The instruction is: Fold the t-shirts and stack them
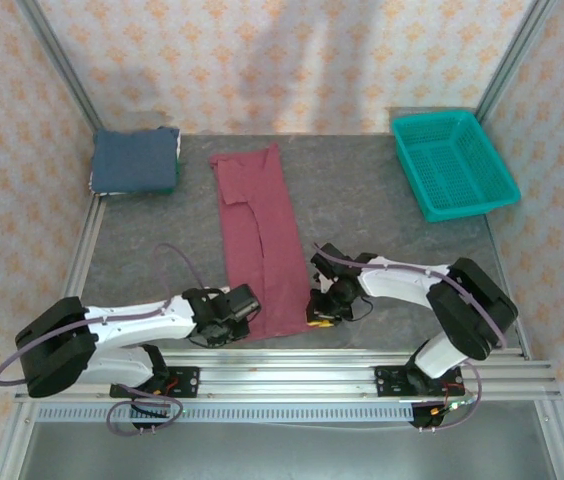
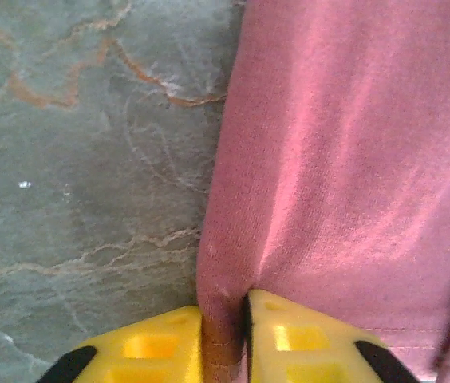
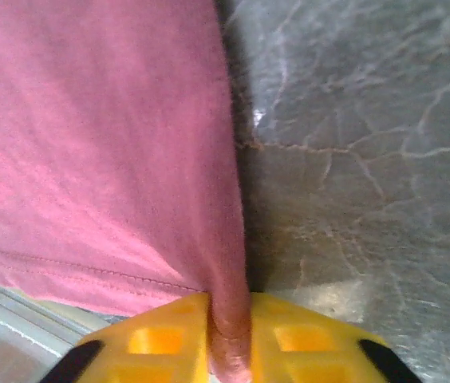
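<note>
Top external view: the maroon shirt (image 1: 257, 240) lies folded in a long strip down the grey table (image 1: 382, 230), its near corners pinched on both sides. The left gripper (image 2: 225, 339) is clamped on the strip's left edge, the right gripper (image 3: 229, 339) on its right edge, cloth squeezed between yellow fingers (image 2: 161, 347). The dark blue shirt (image 1: 136, 160) sits folded at the far left corner, the teal basket (image 1: 454, 162) far right.

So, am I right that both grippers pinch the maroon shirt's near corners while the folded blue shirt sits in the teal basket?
Not quite: the top external view shows the blue shirt folded on the table at far left, apart from the teal basket. The left gripper and right gripper do pinch the near corners of the maroon shirt.
</note>
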Motion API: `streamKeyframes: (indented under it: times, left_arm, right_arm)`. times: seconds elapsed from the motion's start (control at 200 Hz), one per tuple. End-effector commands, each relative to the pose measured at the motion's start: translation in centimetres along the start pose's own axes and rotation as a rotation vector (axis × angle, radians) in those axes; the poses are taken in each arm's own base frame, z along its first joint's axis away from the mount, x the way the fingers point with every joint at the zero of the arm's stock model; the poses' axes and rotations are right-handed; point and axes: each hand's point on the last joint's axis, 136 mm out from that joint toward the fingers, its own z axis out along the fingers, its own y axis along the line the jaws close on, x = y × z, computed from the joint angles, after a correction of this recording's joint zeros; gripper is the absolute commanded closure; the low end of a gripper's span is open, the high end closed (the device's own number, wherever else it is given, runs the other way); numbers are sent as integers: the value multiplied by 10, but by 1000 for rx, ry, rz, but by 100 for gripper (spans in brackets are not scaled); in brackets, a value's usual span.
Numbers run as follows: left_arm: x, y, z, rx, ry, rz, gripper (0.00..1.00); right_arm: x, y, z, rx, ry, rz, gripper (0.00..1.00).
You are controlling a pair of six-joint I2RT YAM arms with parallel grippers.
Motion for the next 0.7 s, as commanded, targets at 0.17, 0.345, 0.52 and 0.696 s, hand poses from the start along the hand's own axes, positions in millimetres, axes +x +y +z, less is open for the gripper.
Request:
streamKeyframes:
  times: [0.17,0.345,0.52,0.696]
  left_arm:
    - [-24,-18,-18,90,-145,-8,100]
    - [-21,2,-41,77,-181,33,100]
    - [-9,6,-48,81,-178,63,100]
    - [-5,3,-59,91,-204,68,100]
  right_arm:
    - [-2,3,-11,15,-60,20,100]
    - [10,6,-14,-11,-79,76,100]
    - [25,9,-16,-11,-96,122,100]
    - [32,20,-31,-27,-142,123,100]
